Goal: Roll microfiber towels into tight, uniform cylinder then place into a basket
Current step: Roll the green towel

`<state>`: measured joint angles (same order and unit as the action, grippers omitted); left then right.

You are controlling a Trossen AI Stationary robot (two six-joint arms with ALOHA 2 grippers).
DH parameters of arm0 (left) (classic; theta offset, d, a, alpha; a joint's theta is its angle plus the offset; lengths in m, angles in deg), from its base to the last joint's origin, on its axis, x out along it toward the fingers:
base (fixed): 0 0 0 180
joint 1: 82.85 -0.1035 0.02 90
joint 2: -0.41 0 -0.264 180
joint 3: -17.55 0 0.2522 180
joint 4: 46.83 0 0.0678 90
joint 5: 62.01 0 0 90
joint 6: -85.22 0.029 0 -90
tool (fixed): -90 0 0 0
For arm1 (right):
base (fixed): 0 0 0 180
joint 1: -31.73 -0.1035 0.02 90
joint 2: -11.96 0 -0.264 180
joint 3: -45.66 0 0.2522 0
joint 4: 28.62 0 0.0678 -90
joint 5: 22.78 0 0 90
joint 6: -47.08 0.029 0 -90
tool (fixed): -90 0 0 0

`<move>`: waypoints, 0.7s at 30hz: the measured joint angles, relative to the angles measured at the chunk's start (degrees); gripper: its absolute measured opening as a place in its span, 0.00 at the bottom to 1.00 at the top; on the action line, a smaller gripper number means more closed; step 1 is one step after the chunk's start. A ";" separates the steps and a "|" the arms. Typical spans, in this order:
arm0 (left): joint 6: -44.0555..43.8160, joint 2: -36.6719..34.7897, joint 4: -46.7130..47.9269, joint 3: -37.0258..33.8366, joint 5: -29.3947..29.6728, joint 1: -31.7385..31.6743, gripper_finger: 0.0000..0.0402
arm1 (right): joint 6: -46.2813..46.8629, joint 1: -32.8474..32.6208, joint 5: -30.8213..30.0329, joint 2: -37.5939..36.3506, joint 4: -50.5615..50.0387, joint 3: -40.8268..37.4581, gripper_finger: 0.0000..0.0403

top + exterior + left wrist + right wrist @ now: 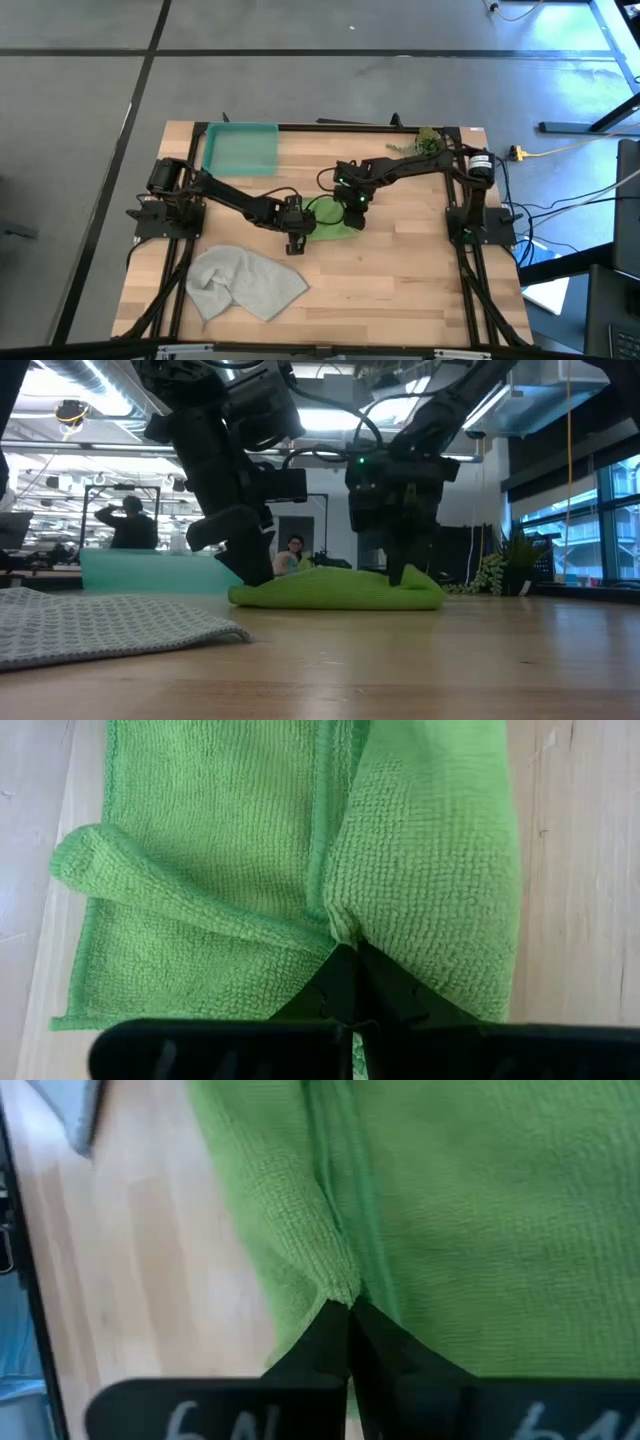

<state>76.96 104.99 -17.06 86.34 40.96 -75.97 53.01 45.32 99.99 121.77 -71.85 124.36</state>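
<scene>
The lime green towel (330, 218) lies bunched and partly folded over itself on the wooden table's middle; in the low view it is a low mound (335, 588). My left gripper (303, 232) is shut on its left end, and my right gripper (355, 218) is shut on its right end. The pale grey towel (245, 285) lies crumpled on the table near the front left, touched by nothing. The teal basket (240, 148) stands at the far left. My left gripper pinches a raised fold of the lime towel (340, 925) between its two shut fingers, slanting down from the table's left. The towel rests on the table, with a rolled lip (95, 855) beside the fold. My right gripper pinches a ridge of folded cloth (335, 1280) near the towel's edge between its shut fingers, slanting down from the table's right. The towel lies on the table under it.
A leafy green sprig (420, 142) lies at the far right corner. Bare wood (400, 290) stretches along the near right. In the low view, people (130, 520) show in the room beyond the table.
</scene>
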 joint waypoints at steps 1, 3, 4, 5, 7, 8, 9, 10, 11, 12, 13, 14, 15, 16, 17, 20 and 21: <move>-0.02 0.00 0.00 0.00 0.03 0.00 0.00 | -0.06 0.20 -0.36 0.29 -0.01 0.00 0.01; -0.12 0.00 -0.02 0.00 0.09 0.00 0.00 | -0.13 0.55 -1.39 0.90 -0.45 0.00 0.01; -0.18 0.00 0.00 0.00 0.15 0.00 0.00 | -0.11 0.70 -1.82 1.23 -0.58 0.00 0.01; -0.24 -0.06 -0.02 0.00 0.30 0.00 0.00 | -0.12 0.85 -2.45 1.40 -0.66 0.00 0.01; -0.51 -0.31 -0.04 -0.04 0.79 0.04 0.00 | -0.11 0.89 -3.70 1.43 -0.63 0.00 0.01; -0.56 -0.45 -0.07 -0.04 1.16 0.04 0.00 | -0.14 0.87 -4.17 1.43 -0.64 0.00 0.01; -0.57 -0.72 0.00 -0.08 1.80 0.05 0.00 | -0.16 0.85 -4.44 1.43 -0.64 0.02 0.01; -0.59 -1.03 0.44 -0.20 2.60 0.07 0.00 | -0.20 0.85 -4.49 1.43 -0.63 0.02 0.01; -0.65 -1.26 0.55 -0.22 3.40 0.05 0.00 | -0.22 0.85 -4.48 1.43 -0.64 0.02 0.01; -0.99 -1.55 0.79 -0.22 4.37 0.04 0.00 | -0.24 0.87 -4.55 1.43 -0.63 0.02 0.01; -1.59 -1.95 1.39 -0.31 5.31 0.01 0.00 | -0.27 0.87 -4.63 1.43 -0.63 0.02 0.01; -2.05 -2.33 1.67 -0.33 6.14 0.00 0.00 | -0.45 0.87 -4.69 1.43 -0.65 0.02 0.01; -2.44 -2.70 1.83 -0.33 7.22 0.00 0.00 | -0.62 0.87 -4.69 1.46 -0.65 0.02 0.01; -3.05 -3.08 2.37 -0.31 8.49 0.00 0.00 | -0.67 0.87 -4.72 1.46 -0.63 0.02 0.01; -3.54 -3.26 2.72 -0.31 9.83 0.00 0.00 | -0.69 0.87 -4.75 1.48 -0.61 0.02 0.01; -3.65 -3.26 3.04 -0.31 11.34 0.00 0.00 | -1.55 0.85 -4.89 1.48 -0.53 0.02 0.01; -3.65 -3.26 2.85 -0.26 11.35 0.00 0.00 | -1.71 0.85 -4.89 1.50 -0.52 0.02 0.01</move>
<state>73.32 101.73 -14.21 86.07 52.30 -75.97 51.30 46.16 95.10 123.27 -72.38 124.39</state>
